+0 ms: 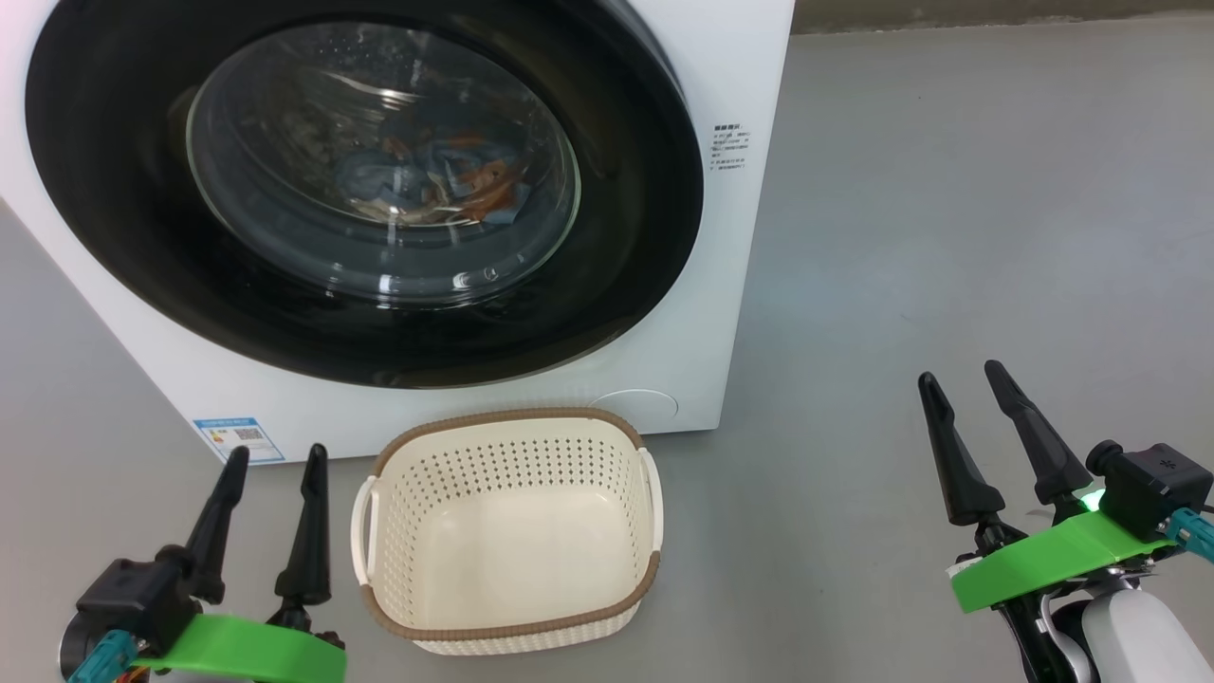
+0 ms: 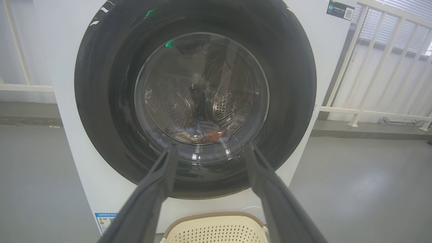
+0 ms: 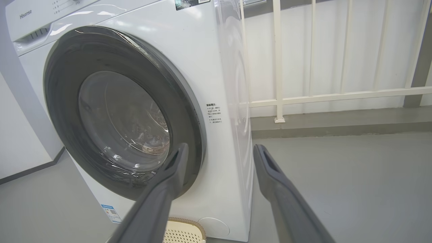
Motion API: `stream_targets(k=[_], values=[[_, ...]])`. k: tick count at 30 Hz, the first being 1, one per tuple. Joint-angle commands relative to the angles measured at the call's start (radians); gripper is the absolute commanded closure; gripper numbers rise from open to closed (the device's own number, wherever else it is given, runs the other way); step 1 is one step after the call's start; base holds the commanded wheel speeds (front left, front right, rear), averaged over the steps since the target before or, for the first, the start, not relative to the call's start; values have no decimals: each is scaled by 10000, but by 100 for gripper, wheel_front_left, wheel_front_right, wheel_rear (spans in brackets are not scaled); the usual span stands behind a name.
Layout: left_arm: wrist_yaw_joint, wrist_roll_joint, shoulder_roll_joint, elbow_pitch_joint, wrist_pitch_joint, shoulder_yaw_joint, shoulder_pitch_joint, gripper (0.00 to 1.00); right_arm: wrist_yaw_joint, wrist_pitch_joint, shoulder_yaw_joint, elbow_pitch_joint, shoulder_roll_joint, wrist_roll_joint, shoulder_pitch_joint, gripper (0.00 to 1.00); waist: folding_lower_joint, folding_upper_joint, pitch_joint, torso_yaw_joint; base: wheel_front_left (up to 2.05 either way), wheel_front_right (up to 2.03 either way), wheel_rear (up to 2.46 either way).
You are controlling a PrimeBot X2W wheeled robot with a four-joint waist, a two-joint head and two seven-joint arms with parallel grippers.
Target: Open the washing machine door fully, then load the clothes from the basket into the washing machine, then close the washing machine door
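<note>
The white washing machine (image 1: 730, 285) stands before me with its round black door (image 1: 123, 237) shut flat against the front. Through the glass window the light-blue and orange clothes (image 1: 446, 180) lie at the bottom of the drum, the same clothes (image 2: 199, 133) showing in the left wrist view. On the floor in front sits the cream basket (image 1: 507, 531), with nothing inside it. My left gripper (image 1: 275, 462) hovers open just left of the basket. My right gripper (image 1: 960, 377) is open well to the right, over bare floor. The door (image 3: 67, 111) looks closed from the right wrist too.
Grey floor (image 1: 948, 190) spreads to the right of the machine. A white railing (image 3: 303, 98) runs behind it, with a low kerb beneath. A blue label (image 1: 237, 438) sits at the machine's lower left corner.
</note>
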Motion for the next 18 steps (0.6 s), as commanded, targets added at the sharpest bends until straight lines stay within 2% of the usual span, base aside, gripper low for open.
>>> stream_targets(k=[1, 18], values=[[-27, 94, 266, -307, -65, 312, -184, 0, -71, -48, 236, -259, -20, -80, 55, 0, 0, 0, 4, -3, 0, 0, 0], [-27, 47, 216, -161, -65, 428, -172, 0, -71, -48, 257, -228, -6, -33, 33, 0, 0, 0, -14, -23, 0, 0, 0]])
